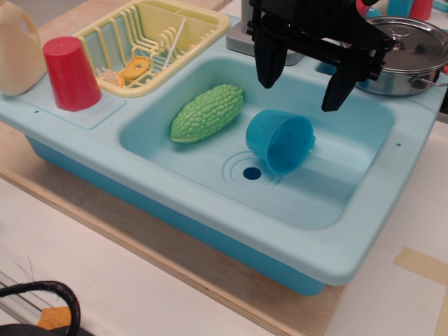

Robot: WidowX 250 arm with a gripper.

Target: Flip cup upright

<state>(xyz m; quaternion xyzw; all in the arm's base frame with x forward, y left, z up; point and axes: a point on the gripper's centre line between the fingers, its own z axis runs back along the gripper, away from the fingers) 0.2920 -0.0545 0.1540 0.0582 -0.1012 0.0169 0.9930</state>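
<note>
In this one view, the blue cup [279,141] lies on its side in the pale blue sink [350,203], its open mouth turned toward the front, just beside the drain hole [251,173]. A bumpy green vegetable [208,113] lies near it on the left. The black hand [303,78] hangs above the cup with its two fingers spread wide, holding nothing. A red cup [71,73] stands upside down on the sink's left ledge, beside a yellow rack [155,40]. A silver pot [407,54] sits at the back right.
</note>
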